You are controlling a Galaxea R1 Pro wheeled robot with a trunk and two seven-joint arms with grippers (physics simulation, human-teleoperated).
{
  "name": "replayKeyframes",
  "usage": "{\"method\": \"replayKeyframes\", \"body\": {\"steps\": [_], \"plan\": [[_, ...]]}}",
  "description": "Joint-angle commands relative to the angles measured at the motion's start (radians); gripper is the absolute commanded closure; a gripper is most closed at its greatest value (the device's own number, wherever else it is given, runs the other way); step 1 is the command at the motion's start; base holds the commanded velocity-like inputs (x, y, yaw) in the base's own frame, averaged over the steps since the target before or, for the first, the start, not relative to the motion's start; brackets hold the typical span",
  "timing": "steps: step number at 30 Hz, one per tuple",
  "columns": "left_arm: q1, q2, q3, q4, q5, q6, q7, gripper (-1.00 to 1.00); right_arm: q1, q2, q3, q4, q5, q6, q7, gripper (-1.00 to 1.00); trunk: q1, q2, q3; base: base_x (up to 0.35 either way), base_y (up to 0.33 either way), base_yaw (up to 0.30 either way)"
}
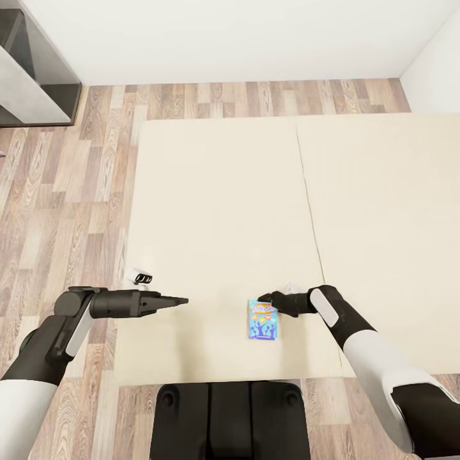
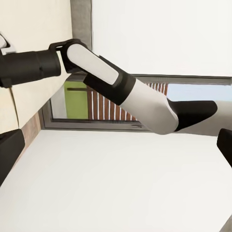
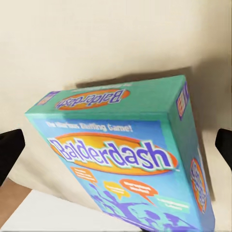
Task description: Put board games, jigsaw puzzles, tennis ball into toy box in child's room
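- One blue game [image 1: 262, 320] lies flat on the bed [image 1: 211, 211], reading "Balderdash", long axis running away from the robot.
- Right gripper [image 1: 264, 298] at its far end, fingers apart.
- Left gripper [image 1: 181, 300] looks open, empty.

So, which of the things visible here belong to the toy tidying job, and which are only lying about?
Belong to the job:
- blue board game, lying flat on the bed, box reads "Balderdash"
- bed, where the game lies
- right claw, open at the game's far edge

Just lying about:
- grey shelf unit in the far left corner
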Motion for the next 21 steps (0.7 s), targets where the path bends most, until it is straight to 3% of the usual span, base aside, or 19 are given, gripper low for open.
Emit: {"method": "replayKeyframes", "body": {"steps": [1,10,21], "plan": [[0.000,0.001,-0.002,0.000,0.001,0.011,-0.004,-1.00,0.000,-0.001,0.005,0.000,0.010,0.004,0.007,-1.00,0.001,-0.001,-0.001,0.000,0.000,0.000],[0.000,0.000,-0.002,0.000,0.001,0.011,-0.004,-1.00,0.000,-0.009,0.007,0.005,0.012,0.059,-0.002,-1.00,0.001,-0.001,-0.001,0.000,0.000,0.000],[0.000,0.000,-0.002,0.000,0.001,0.011,-0.004,-1.00,0.001,-0.003,0.009,0.006,0.012,0.069,-0.008,-1.00,0.001,-0.001,-0.001,0.000,0.000,0.000]]}}
